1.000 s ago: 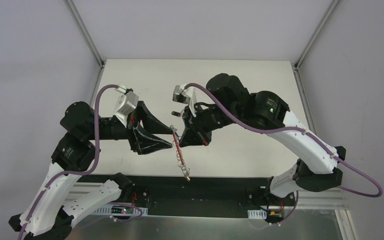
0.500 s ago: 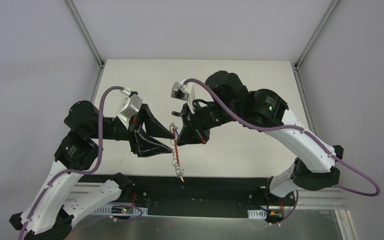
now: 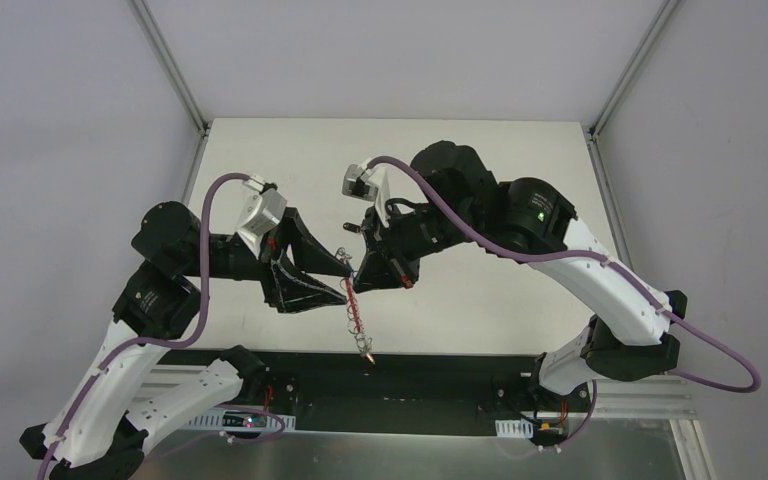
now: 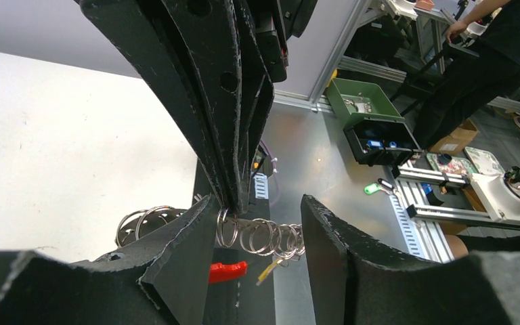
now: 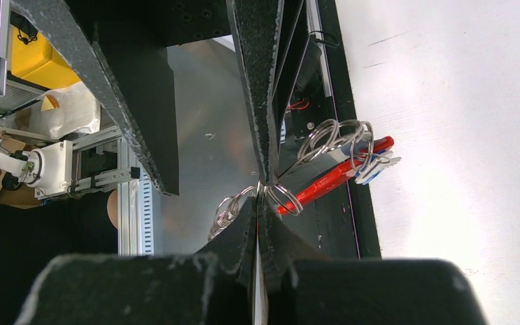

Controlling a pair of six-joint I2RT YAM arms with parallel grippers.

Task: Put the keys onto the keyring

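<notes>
The keyring (image 3: 354,312), a chain of thin silver rings with a red strap (image 3: 350,297) and a yellowish tag (image 3: 369,352), hangs in the air between the arms. My right gripper (image 3: 358,281) is shut on one ring at its top; in the right wrist view (image 5: 261,195) the rings (image 5: 286,199) fan out on both sides of its closed tips. My left gripper (image 3: 343,272) is open, and in the left wrist view (image 4: 257,227) the rings (image 4: 265,237) lie between its fingers (image 4: 184,238). A small blue piece (image 5: 378,165) sits by the strap's end. The black-headed key is not visible.
The white table (image 3: 480,300) lies under the arms, with a black strip (image 3: 440,375) along its near edge. The two grippers meet tip to tip above the table. Purple cables (image 3: 200,250) loop over both arms.
My left gripper has barely moved, and its open fingers still sit around the rings below my right gripper's tips. The hanging keyring swung slightly. My right gripper has barely moved.
</notes>
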